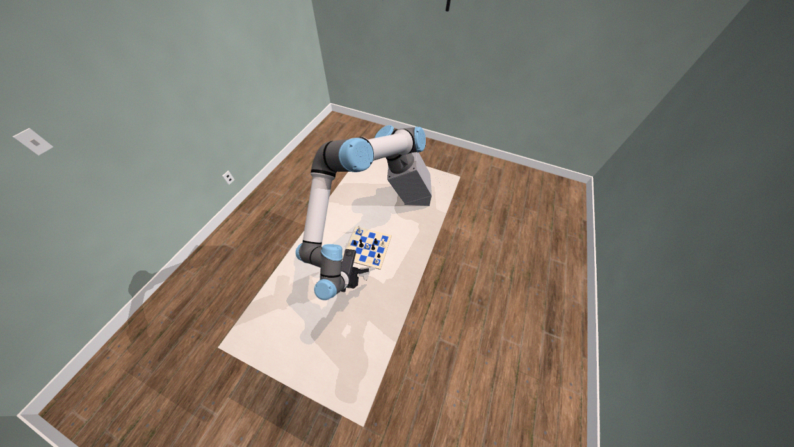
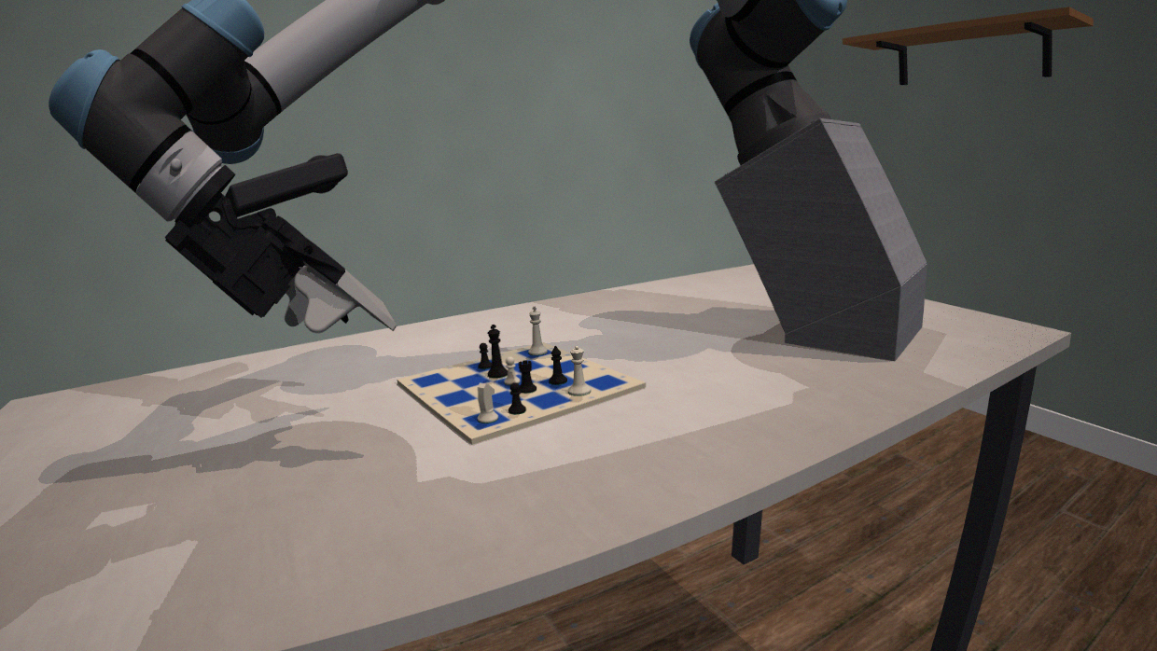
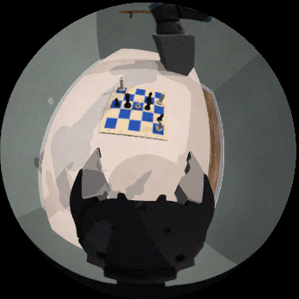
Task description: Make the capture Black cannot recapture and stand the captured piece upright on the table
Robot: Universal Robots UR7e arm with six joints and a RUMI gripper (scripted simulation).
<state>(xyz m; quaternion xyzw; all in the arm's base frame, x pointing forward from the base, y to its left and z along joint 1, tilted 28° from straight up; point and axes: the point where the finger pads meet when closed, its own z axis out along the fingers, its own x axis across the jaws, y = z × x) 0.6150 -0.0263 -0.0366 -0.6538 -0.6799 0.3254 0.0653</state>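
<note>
Open gripper point(image 1: 366, 273) point(image 2: 355, 322) point(image 3: 143, 150) angled downward, seemingly above the table point(image 1: 310, 327) point(image 2: 566, 517) point(image 3: 176, 142).

The edge letters and numbers on the blue-and-cream chessboard point(image 1: 380, 268) point(image 2: 472, 439) point(image 3: 133, 135) are too small to read.

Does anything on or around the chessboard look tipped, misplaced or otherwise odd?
Nothing stands out. The chess pieces all look upright on the board, and the open gripper is off to one side.
</note>
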